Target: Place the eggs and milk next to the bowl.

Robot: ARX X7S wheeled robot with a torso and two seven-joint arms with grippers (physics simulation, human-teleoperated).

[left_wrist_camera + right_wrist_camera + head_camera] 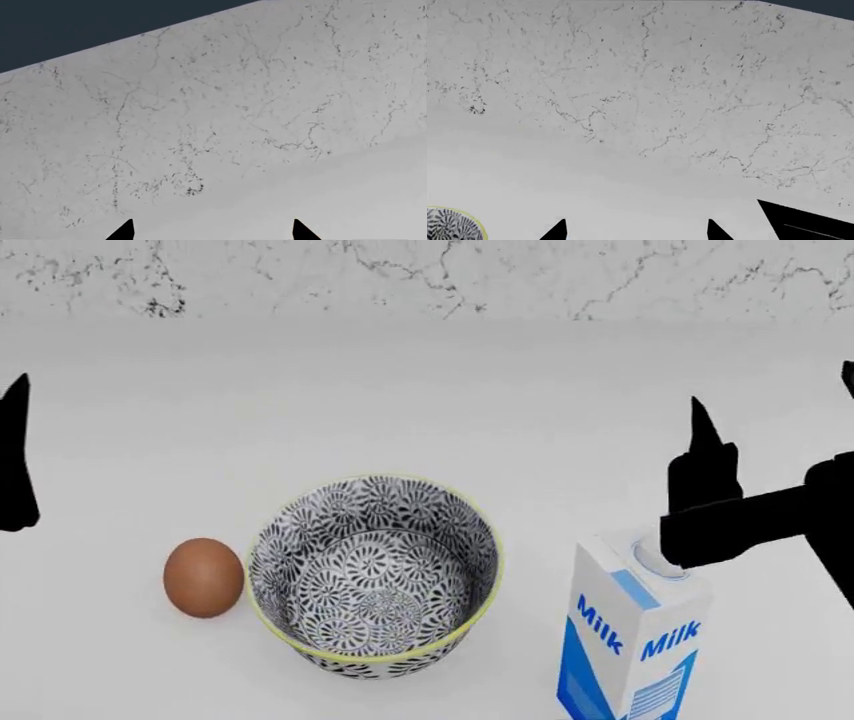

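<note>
White tabletop (400,390): milk (630,635) near bowl (376,575), brown egg (203,577) just beside it. Both end effectors, left (212,231) & right (635,231), fingers apart, empty. Risk: right arm could tip milk.

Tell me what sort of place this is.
Probably a simulated kitchen counter: a pale worktop against a marble-veined backsplash, with a patterned bowl, a brown egg and a milk carton on it.

We see bare counter (427,390) behind bowl (375,575): free passage. Egg (203,577) just beside bowl blocks left flank; milk (634,635) near right flank, narrow gap between.
</note>
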